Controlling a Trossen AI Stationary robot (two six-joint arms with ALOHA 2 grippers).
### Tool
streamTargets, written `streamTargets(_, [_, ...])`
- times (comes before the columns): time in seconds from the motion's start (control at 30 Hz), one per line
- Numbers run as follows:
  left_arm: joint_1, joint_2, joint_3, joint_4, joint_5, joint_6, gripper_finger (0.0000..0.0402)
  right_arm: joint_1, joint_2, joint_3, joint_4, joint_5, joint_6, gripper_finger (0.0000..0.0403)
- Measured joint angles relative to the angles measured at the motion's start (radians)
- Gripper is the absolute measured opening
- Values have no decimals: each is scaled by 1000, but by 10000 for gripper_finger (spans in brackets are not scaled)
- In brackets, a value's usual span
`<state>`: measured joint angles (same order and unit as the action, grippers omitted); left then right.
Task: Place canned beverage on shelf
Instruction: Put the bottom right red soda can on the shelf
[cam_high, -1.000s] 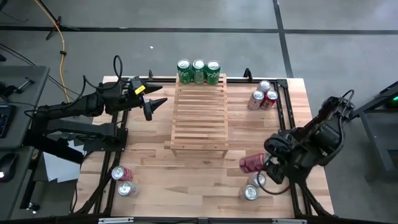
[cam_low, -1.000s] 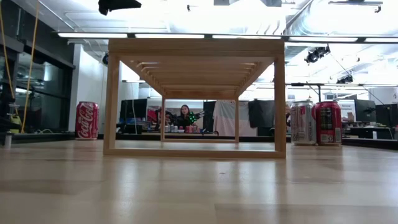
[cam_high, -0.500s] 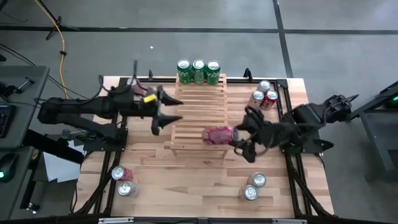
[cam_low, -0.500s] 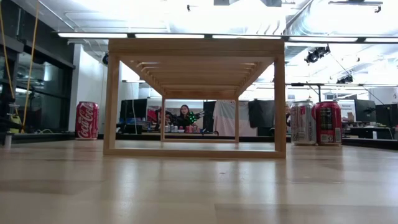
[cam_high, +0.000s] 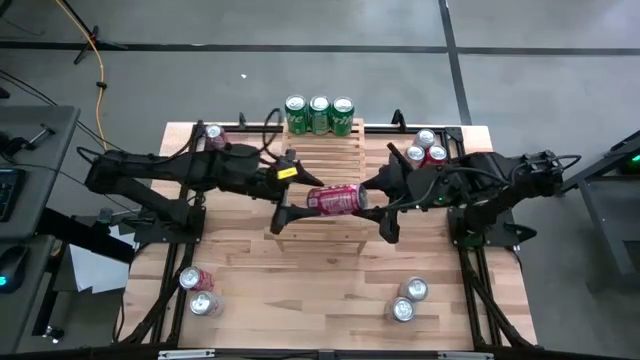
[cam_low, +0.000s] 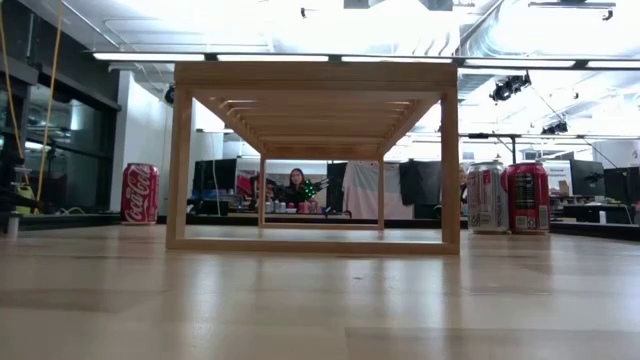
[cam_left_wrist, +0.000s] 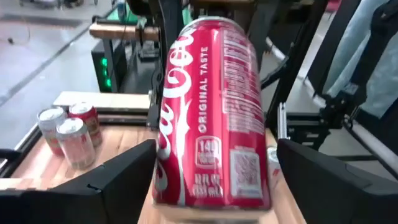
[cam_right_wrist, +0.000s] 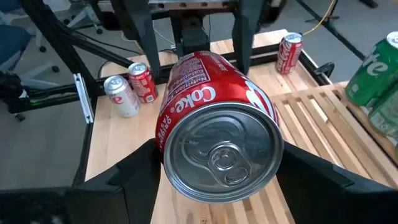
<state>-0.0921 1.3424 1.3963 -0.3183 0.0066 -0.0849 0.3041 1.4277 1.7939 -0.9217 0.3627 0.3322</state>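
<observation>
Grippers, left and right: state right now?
Left gripper: fingers open on either side of the red can's far end, no grip visible.
Right gripper: shut on the red can, holding it sideways over the shelf.

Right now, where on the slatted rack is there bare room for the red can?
The light wooden slatted shelf is bare between the three green cans at its far edge and the red cola can that the right gripper holds sideways. The near end is bare too; the left gripper also flanks that can.
</observation>
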Motion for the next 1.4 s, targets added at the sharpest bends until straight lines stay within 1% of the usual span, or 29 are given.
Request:
streamTargets(0.23, [0,68,42,-10,2,0,359,-6,1,0,33,-15,-38,262])
streamTargets(0.43, [0,94,45,-12,42,0,360,-6,1,0,58,-15,-57,261])
streamTargets(0.8, [0,84,46,25,40,19,360,-23,3,0,43,-25,-46,261])
streamTargets(0.87, [1,84,46,25,38,26,354,-29,5,0,46,-33,-46,261])
streamTargets(0.93, [0,84,46,19,28,27,340,-30,9,0,47,-39,-46,261])
streamTargets(1.07, [0,83,46,3,8,35,288,-31,13,0,54,-40,-61,261])
streamTargets(1.23, [12,82,46,-8,8,42,284,-31,13,0,57,-38,-58,262])
streamTargets(1.3, [19,74,47,-32,3,54,284,-31,13,0,56,-39,-51,288])
streamTargets(1.4, [45,42,43,-123,-53,68,284,-33,0,1,45,-15,5,340])
